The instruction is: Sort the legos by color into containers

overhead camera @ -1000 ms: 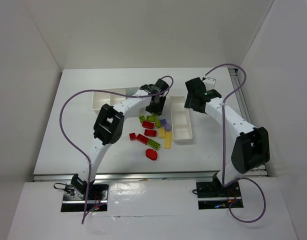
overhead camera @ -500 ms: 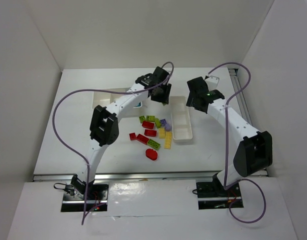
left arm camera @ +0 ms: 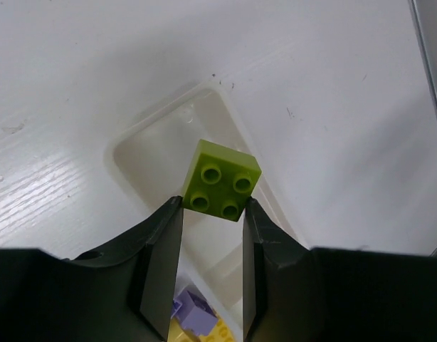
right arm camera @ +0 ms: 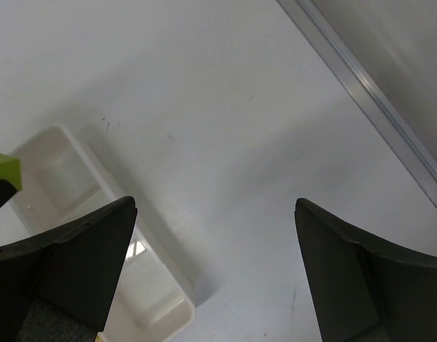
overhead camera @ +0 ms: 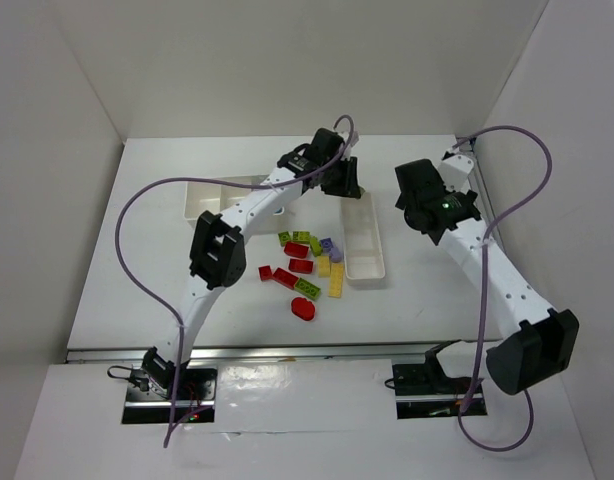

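Observation:
My left gripper [left arm camera: 213, 203] is shut on a lime green four-stud brick [left arm camera: 222, 180], held by its fingertips above the far end compartment of the narrow white tray [left arm camera: 137, 153]. In the top view the left gripper [overhead camera: 345, 185] hangs over the far end of that tray [overhead camera: 365, 262]. My right gripper [overhead camera: 419, 205] is open and empty, to the right of the tray over bare table; in its own view [right arm camera: 215, 206] the tray [right arm camera: 151, 285] lies at lower left. The remaining legos [overhead camera: 305, 268], red, lime, yellow and lilac, lie left of the tray, with the red oval [overhead camera: 303, 307] nearest.
The wider white tray [overhead camera: 209, 195] stands at the back left, partly hidden by the left arm. An aluminium rail [right arm camera: 368, 92] runs along the table's right edge. White walls close in the table on three sides.
My left gripper has moved right and farther back, from beside the pile to above the narrow tray's far end. My right arm has swung right, away from the tray.

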